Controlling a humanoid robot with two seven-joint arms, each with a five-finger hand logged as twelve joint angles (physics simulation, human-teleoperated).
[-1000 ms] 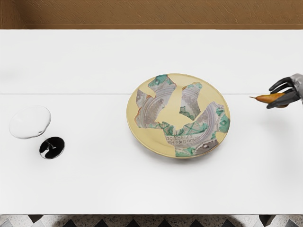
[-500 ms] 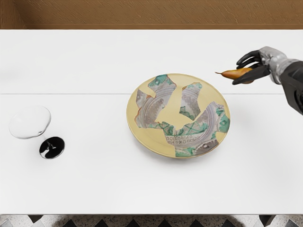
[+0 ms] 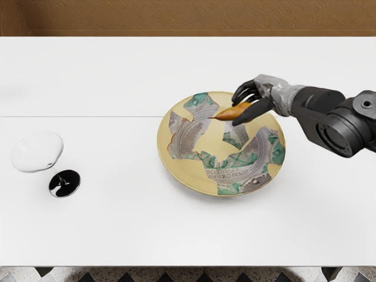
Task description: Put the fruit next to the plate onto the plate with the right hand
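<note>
fruit, orange-brown and slender, is clamped between the dark fingers of the right hand and held over the far right part of the patterned plate. the plate is set mid-counter.

A white counter spreads beneath the right hand, a brown wall runs behind it, and checkered floor shows well in front.

The plate is pale yellow with broken patches of green and mauve-grey ringed pattern; the fruit is orange-brown. The right hand has black fingers and a grey back. The desk is white, the glass at left whitish with a black foot.
</note>
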